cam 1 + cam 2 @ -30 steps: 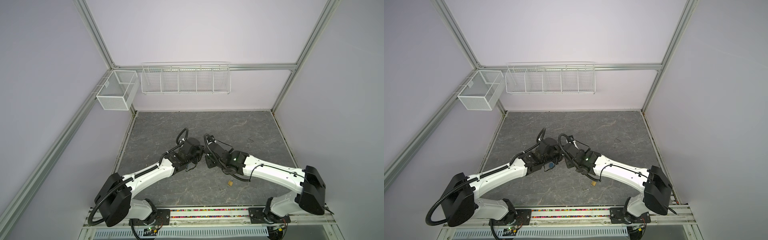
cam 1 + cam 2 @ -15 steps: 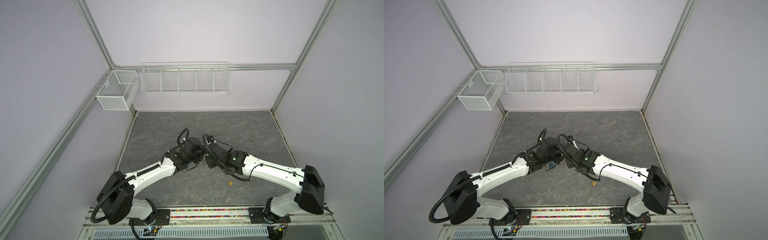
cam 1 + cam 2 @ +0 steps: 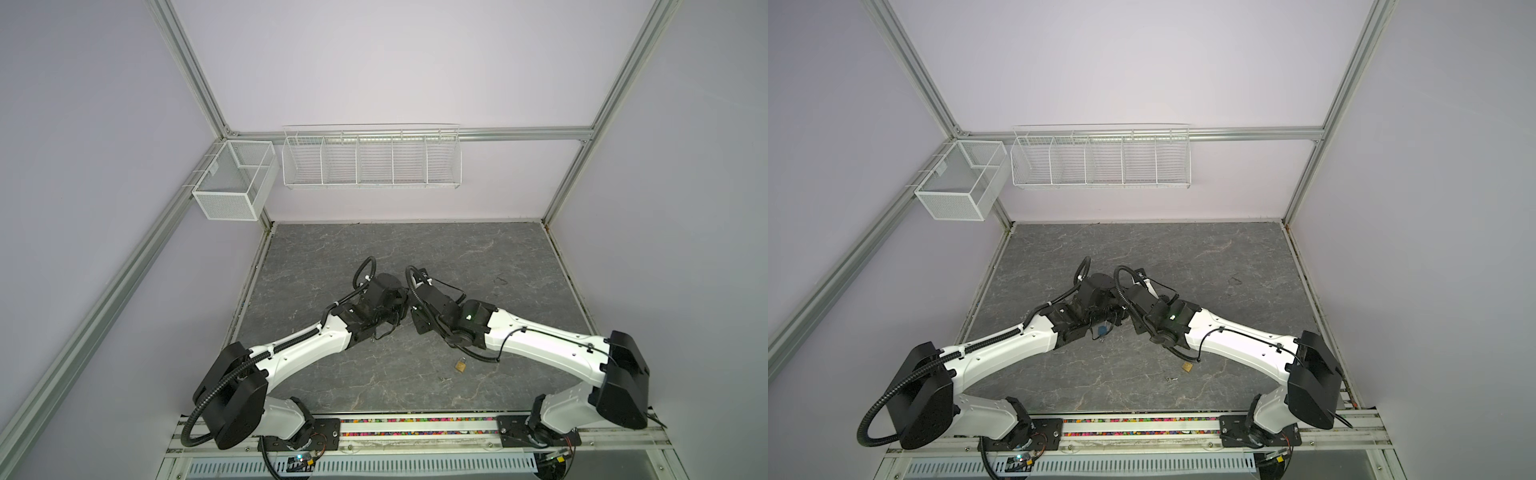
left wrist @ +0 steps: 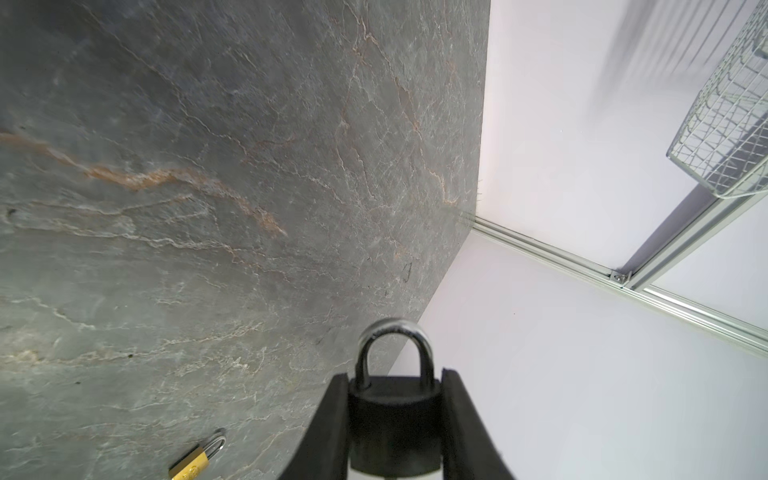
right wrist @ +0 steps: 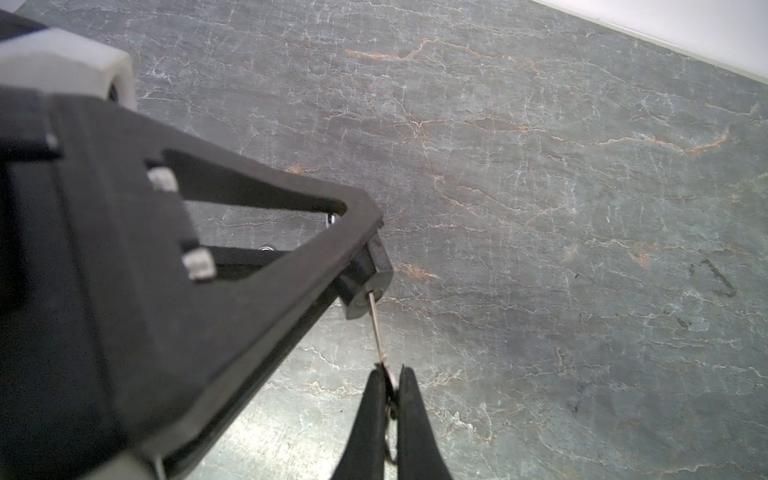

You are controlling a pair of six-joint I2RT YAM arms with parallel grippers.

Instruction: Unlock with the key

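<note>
Two pincers share your job: the left pincer point(image 4: 394, 376) clamps the black padlock point(image 4: 395, 419) so its keyhole point(image 5: 369, 293) faces the right pincer point(image 5: 390, 376), clenched on the key point(image 5: 377, 328) meeting it.

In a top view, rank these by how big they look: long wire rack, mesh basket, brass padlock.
Largest to smallest:
1. long wire rack
2. mesh basket
3. brass padlock, by far the smallest

Left gripper point(image 4: 394, 375) clamps partly closed, facing right gripper point(image 5: 391, 372), pinched shut
</note>
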